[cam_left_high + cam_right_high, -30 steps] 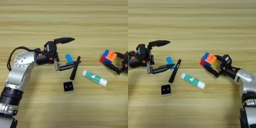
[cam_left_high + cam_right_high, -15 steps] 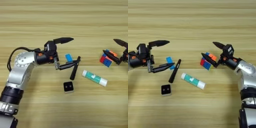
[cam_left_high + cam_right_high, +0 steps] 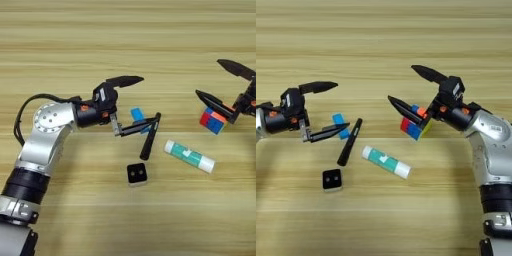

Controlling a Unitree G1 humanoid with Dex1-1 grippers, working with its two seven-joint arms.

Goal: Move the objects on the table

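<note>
My left gripper [image 3: 150,97] is open left of centre. Its lower finger crosses the flat blue block [image 3: 136,114], and its tip reaches the top end of the black pen [image 3: 148,144]. Below the pen sits the small black-and-white cube [image 3: 136,174], two dots up. The white-and-green glue-stick tube [image 3: 190,156] lies slanted to the right of the pen. At the right, my right gripper [image 3: 402,83] is open wide. Its lower finger passes over the top left of the multicoloured puzzle cube [image 3: 415,126], which rests on the wooden table [image 3: 384,40].
My right gripper, low around the puzzle cube a second ago, has stayed wide open and its fingers have swung up. The cube stays about where it was. The left arm has moved only slightly.
</note>
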